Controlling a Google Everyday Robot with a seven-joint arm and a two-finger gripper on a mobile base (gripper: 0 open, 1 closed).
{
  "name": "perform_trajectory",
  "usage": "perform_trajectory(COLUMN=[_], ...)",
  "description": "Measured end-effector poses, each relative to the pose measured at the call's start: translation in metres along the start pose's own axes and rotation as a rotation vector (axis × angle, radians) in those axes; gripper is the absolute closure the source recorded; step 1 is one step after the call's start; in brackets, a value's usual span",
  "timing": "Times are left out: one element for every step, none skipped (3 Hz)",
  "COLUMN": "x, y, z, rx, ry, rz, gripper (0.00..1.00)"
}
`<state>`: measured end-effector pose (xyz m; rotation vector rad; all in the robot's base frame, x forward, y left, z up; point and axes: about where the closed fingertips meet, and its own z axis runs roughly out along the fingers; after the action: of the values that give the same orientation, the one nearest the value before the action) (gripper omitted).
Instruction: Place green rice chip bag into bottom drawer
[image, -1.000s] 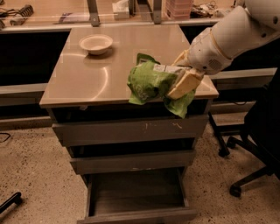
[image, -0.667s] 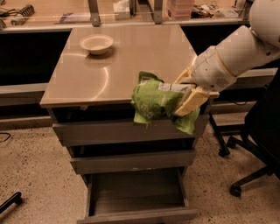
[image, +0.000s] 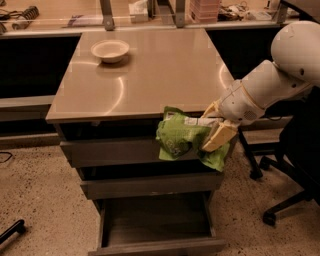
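Observation:
The green rice chip bag (image: 181, 136), lime-green, wrinkly, with a white label patch, hangs in the air in front of the top drawer, at the cabinet's right side. My gripper (image: 214, 131) is shut on its right part, with tan fingers (image: 219, 136) pressing the foil. The white arm comes in from the upper right. The bottom drawer (image: 156, 221) is pulled open below the bag, and its grey inner tray shows nothing in it.
A pale bowl (image: 110, 50) stands at the back left of the cabinet top (image: 150, 75). Two shallower drawers (image: 115, 152) are above the bottom one. An office chair base (image: 280, 200) stands on the floor to the right. A counter with clutter runs along the back.
My gripper has carried the bag down and forward, from over the cabinet top's front right edge to in front of the top drawer. The grip has stayed shut.

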<state>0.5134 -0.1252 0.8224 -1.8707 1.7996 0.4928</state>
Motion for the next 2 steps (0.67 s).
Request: perform_trajectory(x=[0.006,0.04], y=[0.007,0.028], z=[0.011,0.047], rx=[-0.02,-0.031], ry=[0.0,-0.02], rz=[-0.01,-0.001], gripper=[1.0,1.0])
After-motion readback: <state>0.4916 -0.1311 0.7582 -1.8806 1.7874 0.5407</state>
